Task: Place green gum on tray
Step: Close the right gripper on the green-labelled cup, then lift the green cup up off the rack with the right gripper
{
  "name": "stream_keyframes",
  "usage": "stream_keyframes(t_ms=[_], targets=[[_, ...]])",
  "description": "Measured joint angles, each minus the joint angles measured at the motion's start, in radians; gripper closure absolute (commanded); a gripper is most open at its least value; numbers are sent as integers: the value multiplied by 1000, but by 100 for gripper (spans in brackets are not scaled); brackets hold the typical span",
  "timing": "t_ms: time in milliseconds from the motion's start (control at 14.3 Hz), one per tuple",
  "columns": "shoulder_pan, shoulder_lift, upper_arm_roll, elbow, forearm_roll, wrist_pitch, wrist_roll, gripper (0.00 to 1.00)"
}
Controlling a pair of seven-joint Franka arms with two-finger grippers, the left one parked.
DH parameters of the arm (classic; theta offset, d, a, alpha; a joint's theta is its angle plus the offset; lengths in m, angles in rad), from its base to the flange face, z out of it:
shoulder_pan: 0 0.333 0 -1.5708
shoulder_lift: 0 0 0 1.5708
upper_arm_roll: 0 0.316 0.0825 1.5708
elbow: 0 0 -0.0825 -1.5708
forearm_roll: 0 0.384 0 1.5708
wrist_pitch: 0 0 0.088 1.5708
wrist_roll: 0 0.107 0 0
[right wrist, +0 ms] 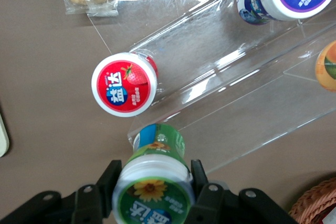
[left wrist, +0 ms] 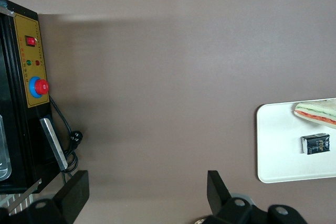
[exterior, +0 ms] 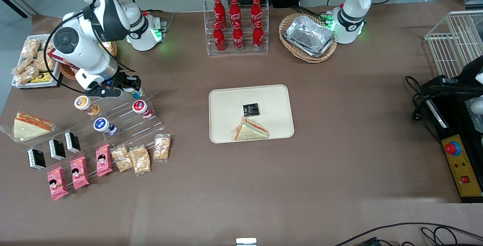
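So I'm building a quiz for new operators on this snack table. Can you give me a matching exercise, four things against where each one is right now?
Things:
1. green gum
2. red-lidded bottle
3. small black packet
4. foil pan

Places:
A. on the cream tray, beside the wrapped sandwich
B. in the wicker basket toward the parked arm's end of the table
C. between the fingers of the hand, at the clear stepped rack
D. lying on the clear stepped rack, nearer the front camera than the hand

Pairs: 1-C, 2-D, 3-A, 4-B
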Motion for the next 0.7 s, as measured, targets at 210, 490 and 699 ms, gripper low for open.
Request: stream_keyframes(t_ms=[210,490,699], targets=[[19,0,3,0,0,0,27,91],[20,-24,5,29,0,-47,27,92],[20,-80,5,160,0,-261,15,92]])
